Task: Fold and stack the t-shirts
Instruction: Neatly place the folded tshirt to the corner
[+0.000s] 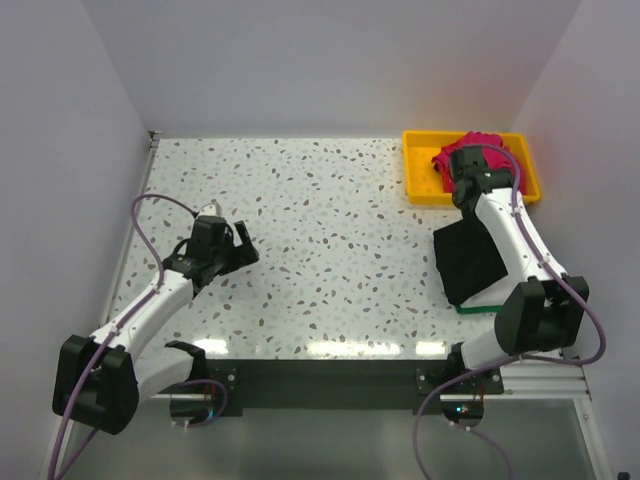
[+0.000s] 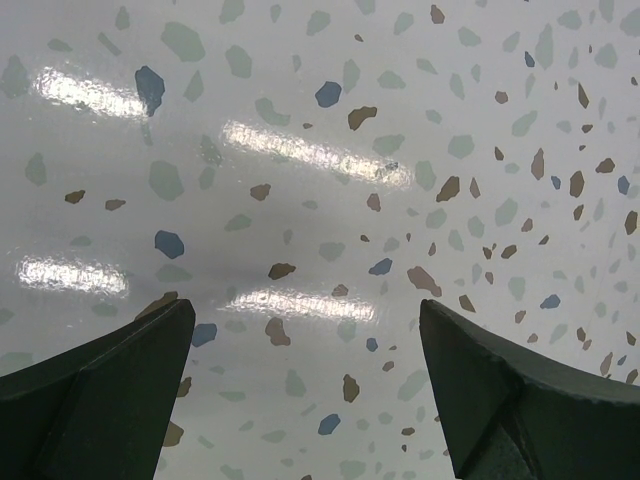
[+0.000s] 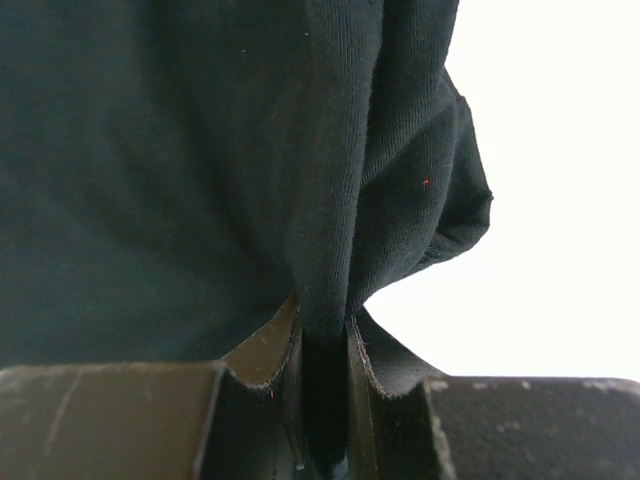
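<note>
A magenta t-shirt [image 1: 470, 148] lies bunched in the yellow tray [image 1: 420, 170] at the far right. My right gripper [image 1: 466, 178] hangs over the tray's near side. In the right wrist view it [image 3: 322, 322] is shut on a fold of black t-shirt cloth [image 3: 200, 150]. A folded black t-shirt [image 1: 468, 262] lies on the table under the right arm, with a green t-shirt edge [image 1: 482, 308] showing beneath it. My left gripper [image 1: 238, 245] [image 2: 305, 310] is open and empty, low over the bare speckled table. A white shirt shows between the black t-shirt and the green edge.
The speckled table [image 1: 330, 220] is walled at the back and on both sides. The yellow tray sits in the back right corner. The right arm [image 1: 515, 240] crosses over the folded stack.
</note>
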Controlling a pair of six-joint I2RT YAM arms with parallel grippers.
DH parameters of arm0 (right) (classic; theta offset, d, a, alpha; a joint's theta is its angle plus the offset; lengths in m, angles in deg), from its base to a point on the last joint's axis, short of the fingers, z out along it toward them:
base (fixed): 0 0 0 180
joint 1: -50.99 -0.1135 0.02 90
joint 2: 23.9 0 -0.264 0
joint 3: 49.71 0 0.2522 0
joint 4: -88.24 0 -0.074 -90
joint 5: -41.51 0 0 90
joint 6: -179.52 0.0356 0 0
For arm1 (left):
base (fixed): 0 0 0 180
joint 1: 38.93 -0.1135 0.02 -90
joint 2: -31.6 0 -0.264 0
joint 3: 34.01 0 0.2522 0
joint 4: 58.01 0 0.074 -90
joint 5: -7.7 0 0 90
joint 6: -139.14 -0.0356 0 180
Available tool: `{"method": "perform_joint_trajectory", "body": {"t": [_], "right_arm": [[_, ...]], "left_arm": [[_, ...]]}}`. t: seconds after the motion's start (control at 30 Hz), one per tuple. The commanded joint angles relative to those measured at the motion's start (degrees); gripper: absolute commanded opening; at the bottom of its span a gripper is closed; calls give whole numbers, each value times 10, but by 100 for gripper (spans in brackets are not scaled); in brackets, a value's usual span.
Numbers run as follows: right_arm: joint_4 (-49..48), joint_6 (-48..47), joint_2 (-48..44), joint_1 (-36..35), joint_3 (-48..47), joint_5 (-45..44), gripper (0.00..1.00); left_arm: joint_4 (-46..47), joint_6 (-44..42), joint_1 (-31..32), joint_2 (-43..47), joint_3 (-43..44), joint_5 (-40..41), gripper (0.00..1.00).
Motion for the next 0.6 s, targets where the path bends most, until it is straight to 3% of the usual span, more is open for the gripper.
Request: {"method": "perform_joint_trajectory", "body": {"t": [0.0,0.2,0.43,0.5,0.57], "right_arm": [[-55,-54,9,29,19,-45,0],[-113,-70,33,75,42,-76,0],[-140,-68,39,102,47,-48,6],[-147,-66,38,107,54,-51,23],[-152,-65,36,108,54,-49,54]], "left_arm": [[21,-16,-2,18,-5,7,100],[14,-14,-2,21,-4,21,100],[9,-13,-2,21,-2,26,100],[9,-13,-2,21,-1,27,100],[8,-14,-2,21,-1,29,100]]}}
